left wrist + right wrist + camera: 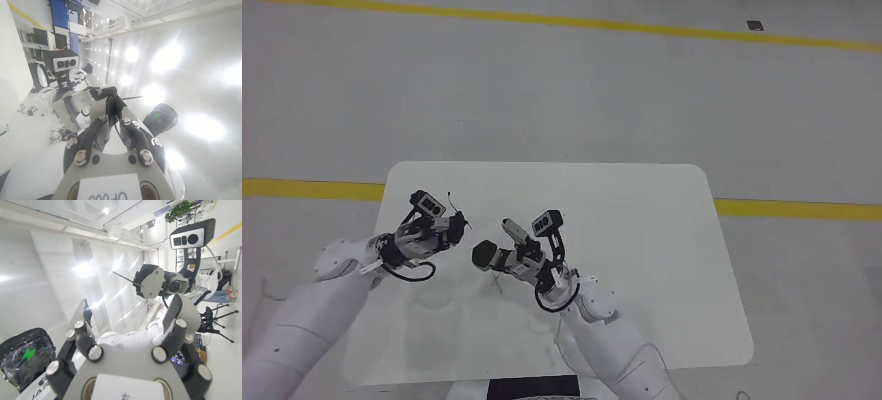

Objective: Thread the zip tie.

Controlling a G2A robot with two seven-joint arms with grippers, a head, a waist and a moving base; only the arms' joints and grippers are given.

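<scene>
- The left gripper (114, 106) is clamped shut on a black zip tie (132, 98), pinching it between its dark pads.
- The thin, straight tail of the tie sticks out beyond the fingertips. The rest of the strap runs back between the fingers towards the wrist.
- In the top view, the left gripper is over the left part of the white worktop (642, 200), and the tie shows as a fine dark line rising from it.
- The right gripper (132, 303) is spread wide with nothing between its fingers.
- It sits just beside the left gripper, towards the worktop's middle, and the two face each other without touching.
- A black part of the robot's own body with a green mark (28, 352), wrapped in clear film, is in the background.
- Around the worktop is pale floor crossed by a yellow line (792, 209).
</scene>
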